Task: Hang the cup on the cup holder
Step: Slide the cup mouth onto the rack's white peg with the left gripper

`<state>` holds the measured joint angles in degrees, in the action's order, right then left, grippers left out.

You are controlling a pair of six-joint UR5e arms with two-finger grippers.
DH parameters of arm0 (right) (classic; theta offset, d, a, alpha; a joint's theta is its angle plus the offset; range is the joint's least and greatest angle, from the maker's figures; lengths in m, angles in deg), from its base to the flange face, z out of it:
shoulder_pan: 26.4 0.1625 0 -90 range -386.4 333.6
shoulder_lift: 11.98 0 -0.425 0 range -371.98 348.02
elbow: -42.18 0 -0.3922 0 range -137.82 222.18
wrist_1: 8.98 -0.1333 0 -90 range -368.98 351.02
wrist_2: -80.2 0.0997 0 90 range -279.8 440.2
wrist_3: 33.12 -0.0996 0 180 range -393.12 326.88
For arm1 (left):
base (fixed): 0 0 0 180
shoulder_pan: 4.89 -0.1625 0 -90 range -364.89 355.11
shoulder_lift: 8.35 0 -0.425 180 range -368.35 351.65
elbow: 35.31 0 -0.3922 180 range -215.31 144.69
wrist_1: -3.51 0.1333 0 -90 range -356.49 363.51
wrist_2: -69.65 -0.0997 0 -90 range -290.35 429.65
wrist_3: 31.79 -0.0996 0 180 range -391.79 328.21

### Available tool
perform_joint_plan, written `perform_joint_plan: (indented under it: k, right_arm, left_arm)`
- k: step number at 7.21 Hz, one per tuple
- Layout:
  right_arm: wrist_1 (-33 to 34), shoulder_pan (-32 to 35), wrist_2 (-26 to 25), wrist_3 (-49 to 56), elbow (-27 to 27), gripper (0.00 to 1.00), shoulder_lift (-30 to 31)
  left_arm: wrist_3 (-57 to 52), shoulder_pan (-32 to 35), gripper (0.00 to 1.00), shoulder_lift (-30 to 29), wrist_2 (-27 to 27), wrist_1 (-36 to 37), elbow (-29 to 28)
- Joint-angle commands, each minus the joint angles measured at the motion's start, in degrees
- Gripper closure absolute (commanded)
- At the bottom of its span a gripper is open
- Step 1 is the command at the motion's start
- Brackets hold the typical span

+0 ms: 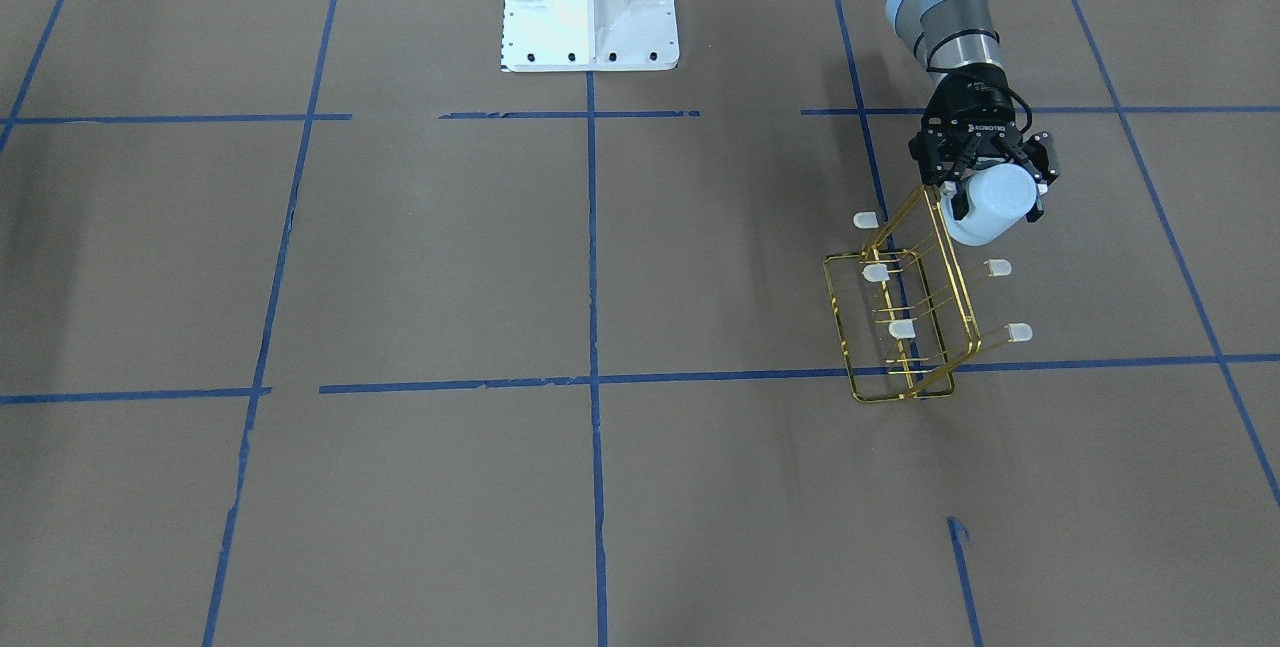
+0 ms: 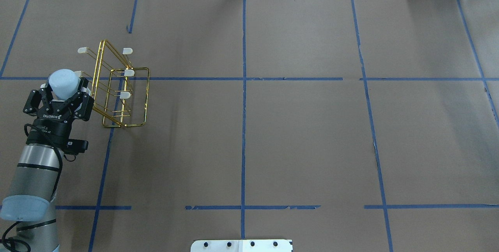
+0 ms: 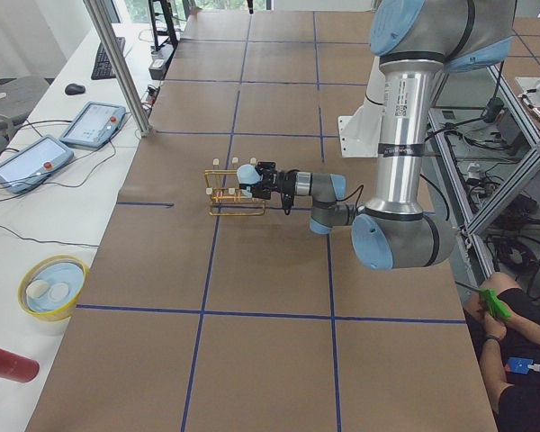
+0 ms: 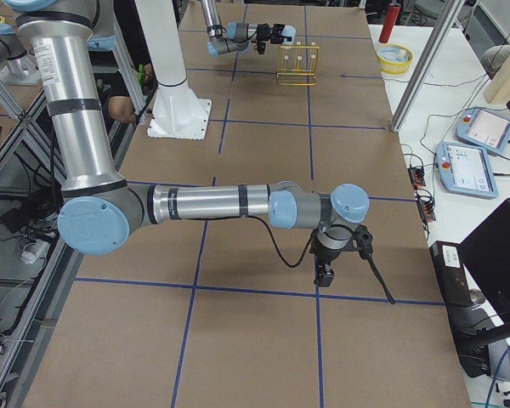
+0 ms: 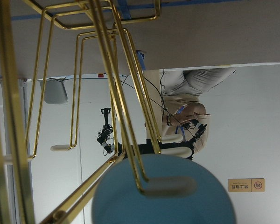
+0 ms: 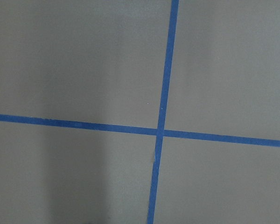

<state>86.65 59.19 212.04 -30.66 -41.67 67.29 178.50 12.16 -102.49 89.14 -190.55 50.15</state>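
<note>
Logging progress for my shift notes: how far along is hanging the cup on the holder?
Done: the cup was grasped with the left gripper. In hand: it is being released right beside the cup holder, at its side prongs. Left: seating it on a prong, not confirmed here, and finishing the release.

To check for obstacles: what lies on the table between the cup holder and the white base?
Only bare brown paper with blue tape lines lies between the cup holder and the white base, in the front-facing view.
</note>
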Motion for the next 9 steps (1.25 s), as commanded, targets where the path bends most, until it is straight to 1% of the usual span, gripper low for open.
perform_joint_plan:
  k: [1,3,4,5,6,7,8,9]
  right_arm:
    - [0.0,0.0,0.0,0.0,0.0,0.00,0.0]
    - [0.0,0.0,0.0,0.0,0.0,0.00,0.0]
    - [0.0,0.0,0.0,0.0,0.0,0.00,0.0]
    - [0.0,0.0,0.0,0.0,0.0,0.00,0.0]
    - [0.0,0.0,0.0,0.0,0.0,0.00,0.0]
    - [0.0,-0.1,0.0,0.0,0.0,0.00,0.0]
    - [0.0,0.0,0.0,0.0,0.0,0.00,0.0]
    - [0.0,-0.1,0.0,0.0,0.0,0.00,0.0]
  left_arm:
    - [-0.1,1.3,0.00,0.4,1.7,0.0,1.2]
    - [-1.0,1.5,0.00,0.5,2.3,0.3,3.4]
    - [-3.6,3.4,0.00,1.4,5.4,2.4,6.9]
    - [-5.8,4.2,0.00,5.3,7.3,4.5,10.8]
    - [-8.3,4.5,0.00,7.5,10.7,6.1,13.1]
    - [-13.4,5.3,0.00,10.2,12.6,6.1,14.5]
    - [-20.0,5.6,0.00,11.3,14.6,5.8,14.5]
    - [-30.6,5.6,0.00,12.6,18.0,5.5,14.5]
